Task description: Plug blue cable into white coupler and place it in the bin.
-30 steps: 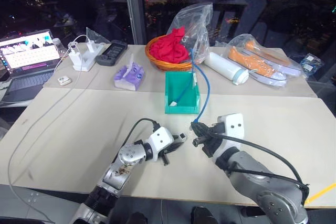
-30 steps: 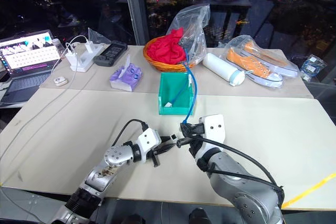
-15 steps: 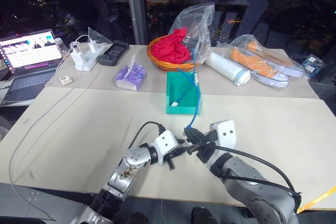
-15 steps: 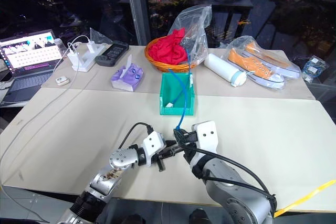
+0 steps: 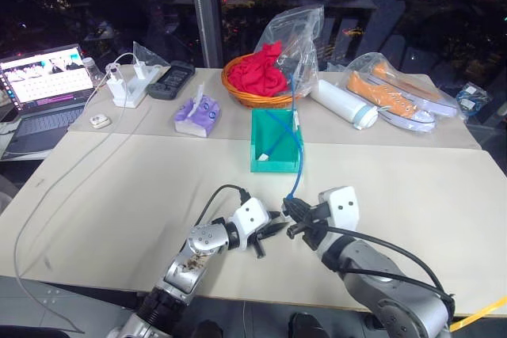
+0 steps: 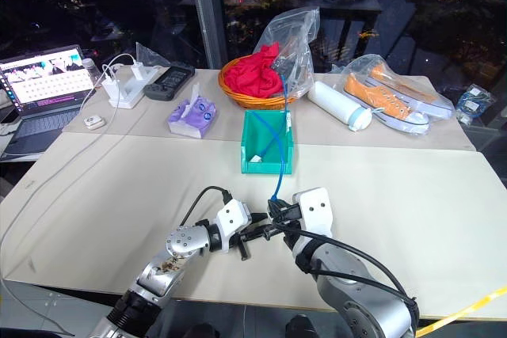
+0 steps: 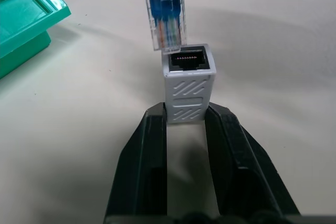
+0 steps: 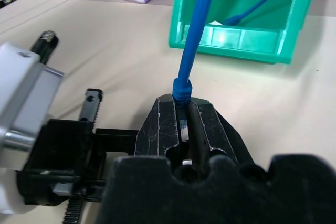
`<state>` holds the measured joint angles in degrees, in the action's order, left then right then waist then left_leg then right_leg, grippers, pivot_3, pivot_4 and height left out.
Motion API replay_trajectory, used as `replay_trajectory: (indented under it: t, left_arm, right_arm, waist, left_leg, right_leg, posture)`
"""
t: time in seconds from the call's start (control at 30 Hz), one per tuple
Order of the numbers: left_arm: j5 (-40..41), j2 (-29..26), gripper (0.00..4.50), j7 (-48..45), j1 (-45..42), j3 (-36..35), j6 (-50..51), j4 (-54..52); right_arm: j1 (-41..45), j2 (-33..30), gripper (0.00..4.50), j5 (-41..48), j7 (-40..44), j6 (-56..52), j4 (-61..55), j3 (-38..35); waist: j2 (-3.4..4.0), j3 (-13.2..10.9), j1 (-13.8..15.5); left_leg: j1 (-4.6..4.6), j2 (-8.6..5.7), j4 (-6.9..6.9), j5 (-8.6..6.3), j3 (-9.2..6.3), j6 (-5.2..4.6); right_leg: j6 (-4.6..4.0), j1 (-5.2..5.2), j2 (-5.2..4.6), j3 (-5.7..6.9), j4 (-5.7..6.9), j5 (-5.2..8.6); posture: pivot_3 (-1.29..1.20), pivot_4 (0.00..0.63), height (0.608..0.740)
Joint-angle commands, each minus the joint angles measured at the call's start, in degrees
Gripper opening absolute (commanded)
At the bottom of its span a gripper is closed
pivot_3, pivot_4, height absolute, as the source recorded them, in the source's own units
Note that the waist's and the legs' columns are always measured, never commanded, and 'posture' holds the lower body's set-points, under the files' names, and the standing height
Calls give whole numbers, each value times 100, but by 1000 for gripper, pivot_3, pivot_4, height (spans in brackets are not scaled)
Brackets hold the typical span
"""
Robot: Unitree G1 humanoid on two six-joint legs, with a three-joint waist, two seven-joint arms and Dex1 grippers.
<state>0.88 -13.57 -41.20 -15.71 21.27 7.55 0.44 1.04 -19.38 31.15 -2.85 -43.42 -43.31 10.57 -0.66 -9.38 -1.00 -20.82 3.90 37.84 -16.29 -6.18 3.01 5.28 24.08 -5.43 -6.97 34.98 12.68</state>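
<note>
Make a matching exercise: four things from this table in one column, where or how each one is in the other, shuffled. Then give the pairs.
1. coupler
2. plug
3. bin
4. red cloth

A. in the wicker basket
B. pinched in the left tool
C. just outside the coupler's socket, in the right tool
D. holds the cable's far end

Pairs: 1-B, 2-C, 3-D, 4-A

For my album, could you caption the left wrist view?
Left gripper holds the white coupler socket-up while the blue cable's clear plug hovers at its opening, not yet inserted; the bin sits nearby.
</note>
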Motion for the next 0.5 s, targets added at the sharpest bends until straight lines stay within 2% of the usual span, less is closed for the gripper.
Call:
replay_trajectory:
  t: [0.03,0.5]
  left_arm:
    - [-71,3,593,-45,155,203,128,106]
    - [-70,-23,593,-35,166,186,148,68]
  right_arm:
    - [-59,14,0,-90,137,14,-229,-104]
    - [-119,119,0,-328,364,-91,-123,-28]
  waist:
    - [0,0,0]
    - [0,1,-1]
  left_leg:
    - [0,0,0,0,0,0]
    - [1,0,0,0,0,0]
  right_leg:
    - [0,0,0,0,0,0]
    - [0,-1,0,0,0,0]
  posture:
    - [0,150,722]
    - [0,150,722]
